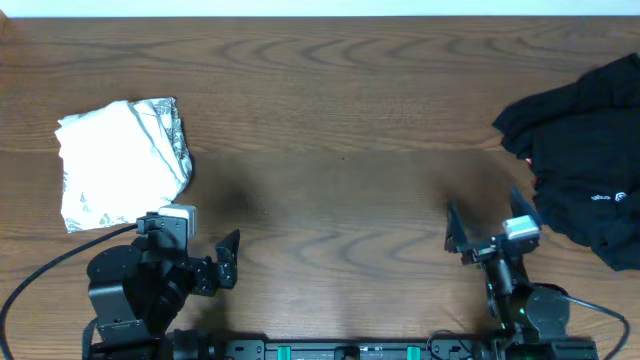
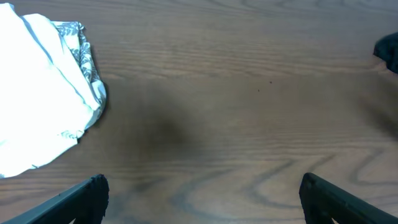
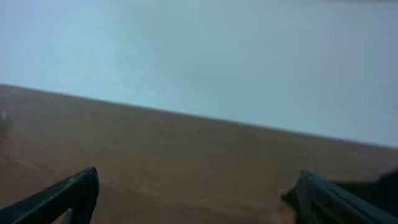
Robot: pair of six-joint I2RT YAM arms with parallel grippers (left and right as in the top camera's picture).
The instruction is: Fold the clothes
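The clothes named by the task, a white T-shirt, are in view in the overhead and left wrist views. My left gripper (image 1: pixel 192 240) (image 2: pixel 202 198) hovers well above bare wood near the front left, open, with nothing between its fingers. At the front right my right gripper (image 1: pixel 488 222) (image 3: pixel 199 194) is also open and empty, tilted up toward the far edge of the table and the pale wall behind it.
The folded white fern-print T-shirt lies at the left, just beyond the left gripper. A crumpled black garment with a small white logo (image 1: pixel 585 160) (image 3: pixel 380 185) lies at the right edge, close beside the right gripper. The wooden table (image 1: pixel 340 120) spans the view.
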